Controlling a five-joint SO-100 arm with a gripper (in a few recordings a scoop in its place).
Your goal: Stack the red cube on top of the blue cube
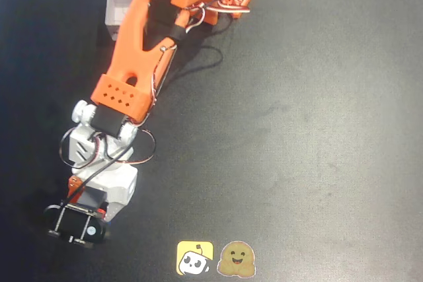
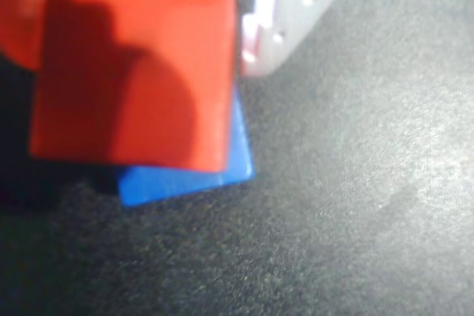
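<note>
Reaching, overhead view: the orange arm [image 1: 142, 44] stretches from the top down to the lower left of the black table [image 1: 317, 130], its white gripper [image 1: 99, 206] low at the left; a white box [image 1: 122, 8] sits partly under the arm; two stickers [image 1: 215, 259] lie at the bottom edge.
Wrist view: the red cube [image 2: 133, 72] sits over the blue cube [image 2: 189, 179], whose lower and right edges peek out; a white finger [image 2: 296, 12] stands just right of the red cube.
Grip: cannot tell whether clenched or released.
</note>
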